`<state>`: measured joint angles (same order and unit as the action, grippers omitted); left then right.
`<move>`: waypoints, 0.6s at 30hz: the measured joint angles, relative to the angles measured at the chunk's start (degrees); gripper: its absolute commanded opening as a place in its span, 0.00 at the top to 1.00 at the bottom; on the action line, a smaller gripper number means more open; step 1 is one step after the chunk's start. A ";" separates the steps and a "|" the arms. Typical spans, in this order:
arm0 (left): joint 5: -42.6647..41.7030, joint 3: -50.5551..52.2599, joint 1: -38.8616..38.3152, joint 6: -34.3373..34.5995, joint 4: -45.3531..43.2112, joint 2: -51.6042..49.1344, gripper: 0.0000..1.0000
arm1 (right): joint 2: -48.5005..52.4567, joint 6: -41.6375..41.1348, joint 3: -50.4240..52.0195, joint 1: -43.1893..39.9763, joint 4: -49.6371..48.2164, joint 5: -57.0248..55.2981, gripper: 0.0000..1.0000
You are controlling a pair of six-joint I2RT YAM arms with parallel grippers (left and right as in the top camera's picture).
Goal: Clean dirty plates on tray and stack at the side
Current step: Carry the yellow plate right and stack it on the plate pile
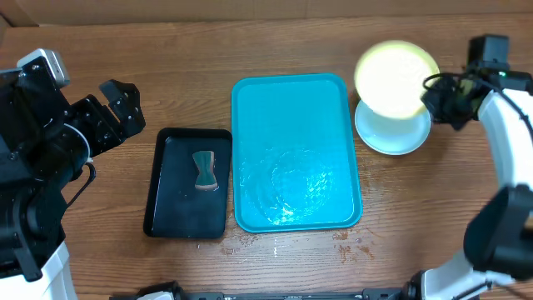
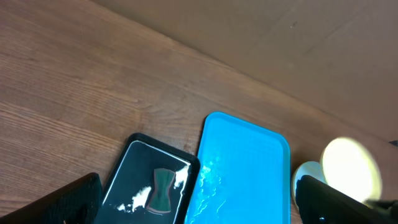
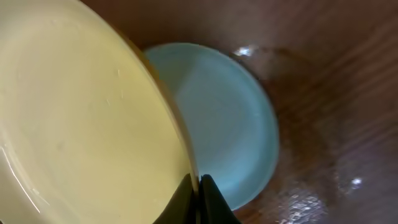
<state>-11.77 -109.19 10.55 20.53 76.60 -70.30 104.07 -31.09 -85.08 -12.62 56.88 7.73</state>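
The turquoise tray lies mid-table, wet and holding no plates; it also shows in the left wrist view. My right gripper is shut on the rim of a pale yellow plate, holding it tilted above a light-blue plate that lies on the table right of the tray. In the right wrist view the fingers pinch the yellow plate's edge over the blue plate. My left gripper is open and empty at the far left. A third plate is not in view.
A black tray left of the turquoise tray holds a dark green sponge; both also show in the left wrist view. Water drops lie on the wood in front of the turquoise tray. A cardboard wall runs along the back.
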 measured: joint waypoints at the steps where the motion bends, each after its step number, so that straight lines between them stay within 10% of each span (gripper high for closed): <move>1: 0.00 0.00 0.00 0.00 -0.02 0.00 0.00 | 2.23 -0.04 0.00 -1.16 1.27 0.07 0.96; 4: 0.00 0.00 0.00 0.00 -0.02 0.00 0.00 | 6.80 0.26 0.04 -2.86 3.02 1.31 0.96; 10: 0.00 0.00 0.00 0.02 0.00 0.00 0.00 | 7.63 2.29 0.07 -1.95 4.24 5.40 0.55; 18: 0.00 0.00 0.00 0.02 0.02 0.00 0.00 | -9.27 10.05 0.04 3.65 4.13 14.93 0.43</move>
<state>-11.77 -109.19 10.55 20.56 76.62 -70.30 94.80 -21.04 -85.03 -8.97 61.01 22.65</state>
